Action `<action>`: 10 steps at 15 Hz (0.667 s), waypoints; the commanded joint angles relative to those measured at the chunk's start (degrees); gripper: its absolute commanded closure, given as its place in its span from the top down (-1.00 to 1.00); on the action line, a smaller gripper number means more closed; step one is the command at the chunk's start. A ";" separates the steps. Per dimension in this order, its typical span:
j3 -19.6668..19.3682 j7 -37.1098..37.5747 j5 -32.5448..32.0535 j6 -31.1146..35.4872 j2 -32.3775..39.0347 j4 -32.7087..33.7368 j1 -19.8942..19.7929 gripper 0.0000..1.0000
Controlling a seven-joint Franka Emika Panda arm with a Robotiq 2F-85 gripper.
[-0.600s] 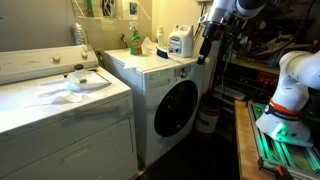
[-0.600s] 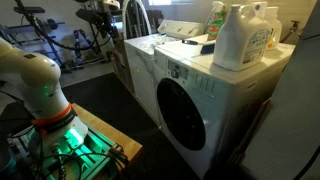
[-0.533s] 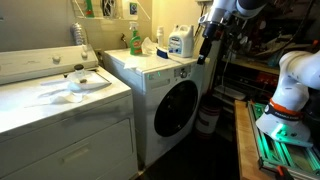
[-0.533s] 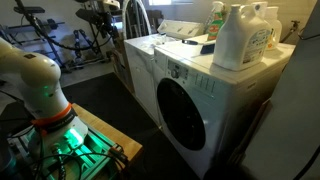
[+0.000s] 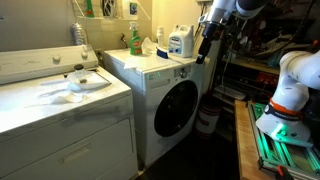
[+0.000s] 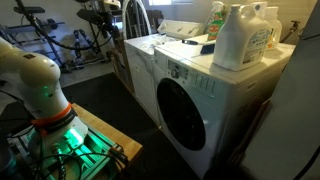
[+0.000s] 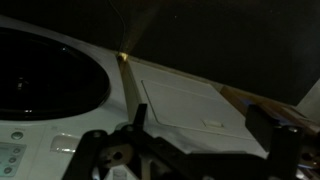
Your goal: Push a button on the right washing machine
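Note:
The right washing machine (image 5: 160, 95) is the white front-loader with a round dark porthole door (image 5: 176, 108) and a narrow control strip (image 5: 166, 73); it shows in both exterior views (image 6: 200, 100). My gripper (image 5: 203, 52) hangs well away from the machine's upper front corner and the control strip. In the wrist view the two fingers are wide apart and empty (image 7: 205, 135). The dark porthole (image 7: 40, 75) lies at the left, small buttons (image 7: 12, 152) at the lower left, and a white panel (image 7: 185, 100) sits under the fingers. Neither finger touches the machine.
Detergent bottles (image 5: 180, 41) (image 6: 235, 38) and a green bottle (image 5: 135, 40) stand on the front-loader's top. A white top-loader (image 5: 60, 100) is beside it. A bucket (image 5: 208, 118) sits on the floor. The robot base (image 6: 40, 90) stands on a lit platform.

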 commanded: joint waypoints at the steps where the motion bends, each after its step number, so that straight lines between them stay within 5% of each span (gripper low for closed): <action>1: 1.19 2.54 -6.62 6.16 -0.63 -2.67 -6.32 1.00; 10: -5.12 0.04 -20.65 22.49 3.02 -9.02 -19.70 1.00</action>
